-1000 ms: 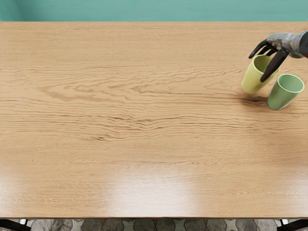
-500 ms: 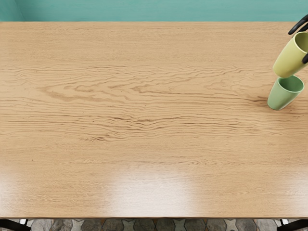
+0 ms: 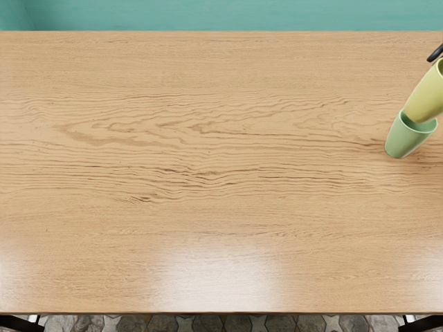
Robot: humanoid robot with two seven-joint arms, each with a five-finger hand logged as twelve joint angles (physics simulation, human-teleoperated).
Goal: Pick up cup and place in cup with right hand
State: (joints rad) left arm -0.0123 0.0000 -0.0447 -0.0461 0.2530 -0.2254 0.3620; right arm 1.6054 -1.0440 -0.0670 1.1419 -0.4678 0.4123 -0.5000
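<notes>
R robot hand [image 3: 435,53]: just a slim, smooth black pt. shows at the R edge, up near the far R corner, by the yellow cup's rim. The rest is out of frame, so can't tell if it's wide, narrow or gripping the cup.

Matte pale-yellow tapered cup [image 3: 425,95], the task's thing: below that black pt., partly cut off by the R edge. It's tilted, mouth up & to the R, narrower rounded base down-L, w/ smooth sides and a darker olive interior at the rim. Base sits over the mouth of the soft-green tapered cup [image 3: 403,141], hiding pt. of its back rim; can't tell how far in it is, or if they touch.

Green cup: same kind of shape, smooth w/ a slight sheen, thin round rim, standing on the counter.

Light-brown wooden counter [image 3: 208,173]: wavy dark grain, esp. mid-section, glossy white reflections along the near side. Beyond it, a flat teal surface [image 3: 221,15]. Near edge: grey patterned stone-look floor [image 3: 235,323] & black supports [image 3: 19,322] at the L and R corners.
</notes>
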